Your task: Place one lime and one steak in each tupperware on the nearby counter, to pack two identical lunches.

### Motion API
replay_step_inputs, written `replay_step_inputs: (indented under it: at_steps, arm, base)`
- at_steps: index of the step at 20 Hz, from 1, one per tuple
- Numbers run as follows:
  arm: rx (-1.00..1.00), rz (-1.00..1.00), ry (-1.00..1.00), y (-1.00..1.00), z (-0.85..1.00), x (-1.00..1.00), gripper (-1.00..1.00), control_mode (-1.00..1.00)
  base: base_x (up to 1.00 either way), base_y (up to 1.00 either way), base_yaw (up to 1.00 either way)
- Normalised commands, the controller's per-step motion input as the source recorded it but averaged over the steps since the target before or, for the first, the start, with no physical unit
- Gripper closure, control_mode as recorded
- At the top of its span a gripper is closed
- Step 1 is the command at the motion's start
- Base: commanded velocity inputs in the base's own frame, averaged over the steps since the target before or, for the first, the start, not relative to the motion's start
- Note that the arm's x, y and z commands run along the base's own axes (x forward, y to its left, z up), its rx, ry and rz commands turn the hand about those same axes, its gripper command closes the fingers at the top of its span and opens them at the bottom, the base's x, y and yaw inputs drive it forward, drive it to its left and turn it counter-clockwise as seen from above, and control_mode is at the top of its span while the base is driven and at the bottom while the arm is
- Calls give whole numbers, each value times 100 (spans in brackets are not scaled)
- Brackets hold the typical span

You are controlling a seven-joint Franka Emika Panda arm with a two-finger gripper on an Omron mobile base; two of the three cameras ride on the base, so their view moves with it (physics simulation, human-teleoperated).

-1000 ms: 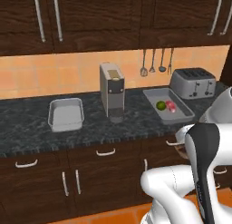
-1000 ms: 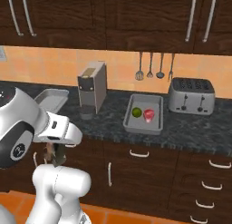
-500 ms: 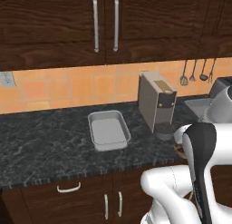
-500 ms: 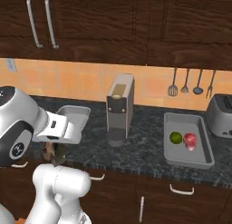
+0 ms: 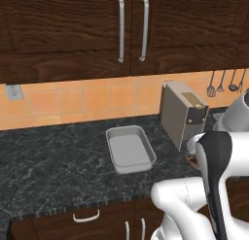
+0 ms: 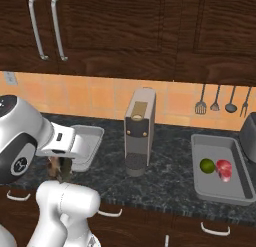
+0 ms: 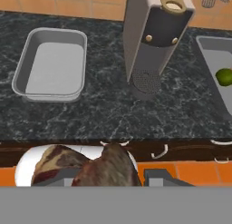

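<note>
My gripper point(image 7: 108, 178) is shut on a brown, red-tinted steak point(image 7: 103, 166), held in front of the counter point(image 7: 104, 109) edge. In the right base view the gripper point(image 6: 62, 169) hangs under the white hand with that steak point(image 6: 53, 164) in it. An empty light-grey tupperware point(image 7: 19, 72) lies on the counter ahead and to the left, also in the left base view as the tupperware point(image 5: 145, 139). A second tupperware point(image 6: 201, 183) at the right holds a lime point(image 6: 207, 165) and another steak point(image 6: 224, 170).
A tall grey coffee machine point(image 6: 139, 131) stands between the two trays. A toaster point(image 6: 249, 136) sits at the far right, and utensils point(image 6: 215, 104) hang on the orange tiled wall. Dark wall cabinets point(image 5: 126, 30) hang above, and drawers with silver handles point(image 5: 86, 216) are below.
The whole picture has slid right in both base views, so the base has driven left along the counter. The gripper stays shut on the steak.
</note>
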Motion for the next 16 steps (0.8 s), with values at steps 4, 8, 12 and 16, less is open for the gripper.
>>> replay_step_inputs:
  at_steps: [4, 8, 12, 16]
  arm:
    - [3, 2, -3, 37, -31, 37, 100, -100]
    - [8, 3, -8, 58, -52, 88, 100, -100]
    - [5, 0, -6, 50, -52, 100, 100, -100]
    - [0, -9, 2, 43, -22, 100, 100, -100]
  base:
    - [10, 13, 0]
    - [0, 0, 0]
    - [0, 0, 0]
    - [0, 0, 0]
